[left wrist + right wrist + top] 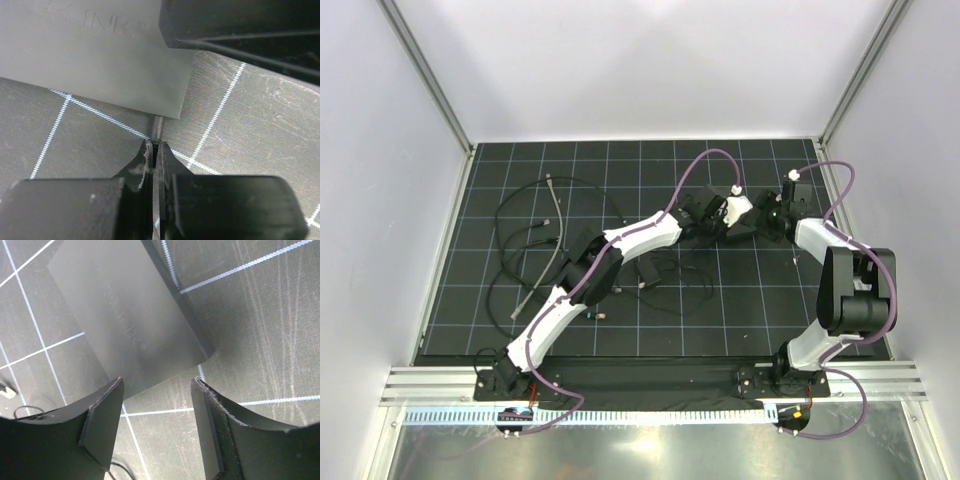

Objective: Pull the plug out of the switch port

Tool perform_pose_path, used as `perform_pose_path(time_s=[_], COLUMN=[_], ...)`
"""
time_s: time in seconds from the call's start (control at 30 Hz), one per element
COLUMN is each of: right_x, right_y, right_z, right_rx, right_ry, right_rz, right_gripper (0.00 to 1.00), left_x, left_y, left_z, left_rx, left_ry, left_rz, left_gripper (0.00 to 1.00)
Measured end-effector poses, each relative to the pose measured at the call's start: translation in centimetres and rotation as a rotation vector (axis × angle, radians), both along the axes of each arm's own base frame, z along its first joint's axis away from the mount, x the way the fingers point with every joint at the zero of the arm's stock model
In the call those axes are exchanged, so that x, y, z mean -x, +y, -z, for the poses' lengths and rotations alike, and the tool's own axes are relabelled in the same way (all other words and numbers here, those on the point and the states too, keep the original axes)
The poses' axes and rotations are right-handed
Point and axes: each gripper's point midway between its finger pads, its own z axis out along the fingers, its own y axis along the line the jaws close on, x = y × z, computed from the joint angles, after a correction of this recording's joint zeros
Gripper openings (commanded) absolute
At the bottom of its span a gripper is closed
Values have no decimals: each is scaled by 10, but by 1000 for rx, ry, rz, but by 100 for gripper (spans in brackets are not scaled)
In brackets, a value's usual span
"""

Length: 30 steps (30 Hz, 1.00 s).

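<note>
The switch (100,60) is a flat matte-black box with faint raised lettering, lying on the gridded mat; in the right wrist view the switch (130,325) fills the upper left. A dark round cable (157,127) runs out from under its near edge; the plug and the switch port are hidden below that edge. My left gripper (155,146) is shut on this cable just short of the box. My right gripper (157,390) stands open just off the switch's near end, nothing between its fingers. In the top view the left gripper (712,218) is at the box and the right gripper (752,222) is a short gap away to its right.
Loose grey and black cables (535,240) sprawl over the left of the mat, and thin black wires (670,275) lie near the left arm's forearm. A small pale connector (6,391) sits at the left edge of the right wrist view. White walls enclose the mat.
</note>
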Motion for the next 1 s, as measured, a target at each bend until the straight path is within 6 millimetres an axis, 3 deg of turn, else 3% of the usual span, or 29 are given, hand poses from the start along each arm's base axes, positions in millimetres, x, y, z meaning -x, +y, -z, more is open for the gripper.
perform_pose_path(time_s=[0.17, 0.43, 0.67, 1.0], right_x=[5, 21, 16, 13], right_y=[6, 20, 34, 66], right_z=[-2, 9, 1, 0], right_rx=[-31, -109, -164, -190], right_ry=[-7, 15, -20, -40], right_rz=[-9, -18, -39, -104], right_gripper=[58, 30, 3, 1], left_x=[3, 7, 9, 10], left_y=[-2, -5, -7, -8], left_z=[0, -1, -2, -2], left_rx=[13, 47, 59, 65], left_ry=[21, 72, 89, 98], left_rz=[0, -33, -40, -43], left_gripper=[0, 0, 0, 0])
